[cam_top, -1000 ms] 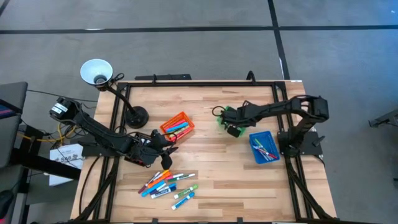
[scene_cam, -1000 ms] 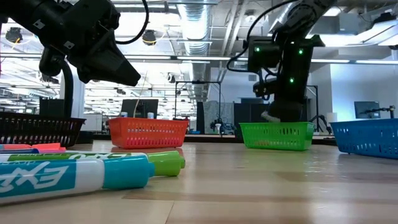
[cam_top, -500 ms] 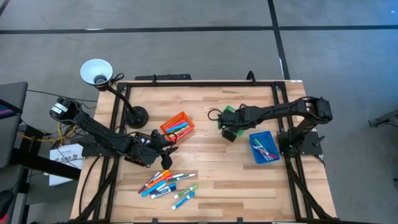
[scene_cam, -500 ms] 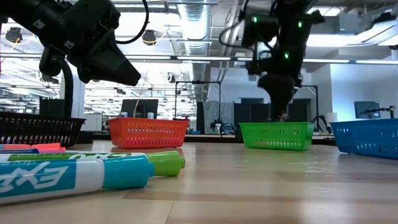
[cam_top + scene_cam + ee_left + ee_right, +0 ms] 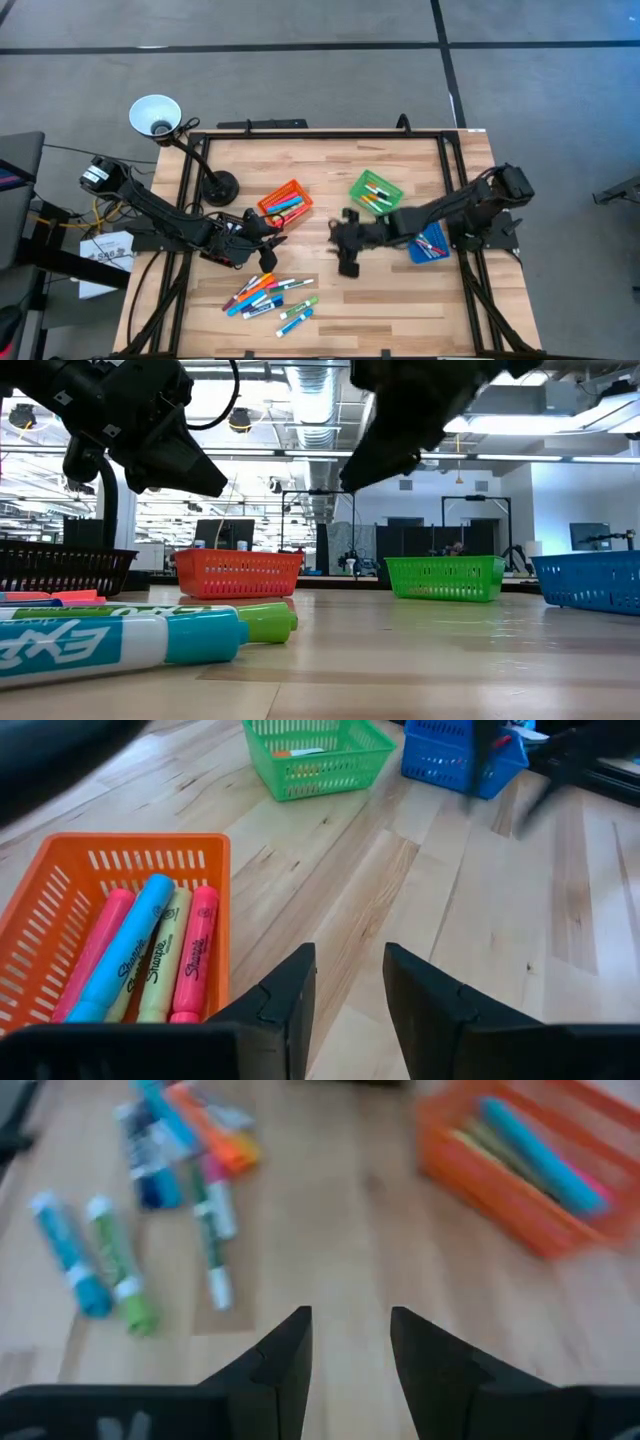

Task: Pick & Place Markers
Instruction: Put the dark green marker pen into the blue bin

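The right gripper (image 5: 347, 268), jaws spread and empty, has swung away from the green bin (image 5: 376, 190) toward the loose markers (image 5: 268, 296) lying ahead of its jaws, likely for another pick, while the left gripper (image 5: 345, 988), jaws apart, waits beside the orange bin (image 5: 60, 905).

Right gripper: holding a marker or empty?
Empty. The right gripper has open fingers with only bare table between them in its wrist view.
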{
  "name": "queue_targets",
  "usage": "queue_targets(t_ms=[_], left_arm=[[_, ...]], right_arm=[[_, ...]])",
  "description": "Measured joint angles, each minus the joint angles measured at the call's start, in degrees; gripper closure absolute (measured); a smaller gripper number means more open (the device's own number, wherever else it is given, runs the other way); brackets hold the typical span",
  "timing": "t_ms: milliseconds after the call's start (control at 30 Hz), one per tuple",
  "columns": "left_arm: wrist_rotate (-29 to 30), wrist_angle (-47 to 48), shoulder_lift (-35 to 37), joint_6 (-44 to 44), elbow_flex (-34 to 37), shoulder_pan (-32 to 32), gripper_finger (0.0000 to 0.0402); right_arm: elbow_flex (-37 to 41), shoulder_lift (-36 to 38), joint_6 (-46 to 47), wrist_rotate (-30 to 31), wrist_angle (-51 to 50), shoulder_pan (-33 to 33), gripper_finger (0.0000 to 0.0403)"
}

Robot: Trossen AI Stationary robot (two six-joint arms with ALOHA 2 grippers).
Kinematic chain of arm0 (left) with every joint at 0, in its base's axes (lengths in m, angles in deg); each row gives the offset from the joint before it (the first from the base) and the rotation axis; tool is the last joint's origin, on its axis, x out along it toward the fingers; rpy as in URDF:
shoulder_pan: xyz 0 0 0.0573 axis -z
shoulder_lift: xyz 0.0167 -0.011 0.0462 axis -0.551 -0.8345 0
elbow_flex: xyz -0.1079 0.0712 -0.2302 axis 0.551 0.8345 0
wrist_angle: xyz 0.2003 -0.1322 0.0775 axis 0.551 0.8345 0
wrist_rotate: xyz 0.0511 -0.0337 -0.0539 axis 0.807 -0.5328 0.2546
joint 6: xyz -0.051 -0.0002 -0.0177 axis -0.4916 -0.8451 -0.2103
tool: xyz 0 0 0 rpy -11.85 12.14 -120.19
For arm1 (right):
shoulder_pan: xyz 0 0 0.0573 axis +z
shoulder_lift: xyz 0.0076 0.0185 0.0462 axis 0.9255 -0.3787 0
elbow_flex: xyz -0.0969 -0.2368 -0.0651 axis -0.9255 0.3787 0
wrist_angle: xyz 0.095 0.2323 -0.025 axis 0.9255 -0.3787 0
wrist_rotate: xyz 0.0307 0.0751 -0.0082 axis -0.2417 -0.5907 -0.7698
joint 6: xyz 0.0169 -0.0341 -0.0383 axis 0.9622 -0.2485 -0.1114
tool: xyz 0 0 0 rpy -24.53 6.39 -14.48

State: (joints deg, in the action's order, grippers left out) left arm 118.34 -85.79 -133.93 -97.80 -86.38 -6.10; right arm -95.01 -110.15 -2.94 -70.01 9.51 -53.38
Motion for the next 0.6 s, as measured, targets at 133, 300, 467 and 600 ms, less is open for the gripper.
queue_targets(t_ms=[133,300,467,600], left_arm=[[0.0,-0.1,0.0,0.0,0.0,0.0,0.0286],[0.0,-0.6,0.0,0.0,0.5,0.0,0.0286],[0.0,-0.6,0.0,0.0,0.7,0.0,0.0286],[0.0,-0.6,0.0,0.0,0.8,0.0,0.0286]], right_arm=[[0.3,-5.2,-9.7,-2.3,10.8,3.9,0.0274],[-1.1,-14.2,-14.8,-3.6,22.8,6.0,0.0277],[-5.6,-21.2,-14.8,-5.5,27.1,6.0,0.0286],[-7.9,-25.2,-15.2,-5.5,26.5,5.3,0.0289]])
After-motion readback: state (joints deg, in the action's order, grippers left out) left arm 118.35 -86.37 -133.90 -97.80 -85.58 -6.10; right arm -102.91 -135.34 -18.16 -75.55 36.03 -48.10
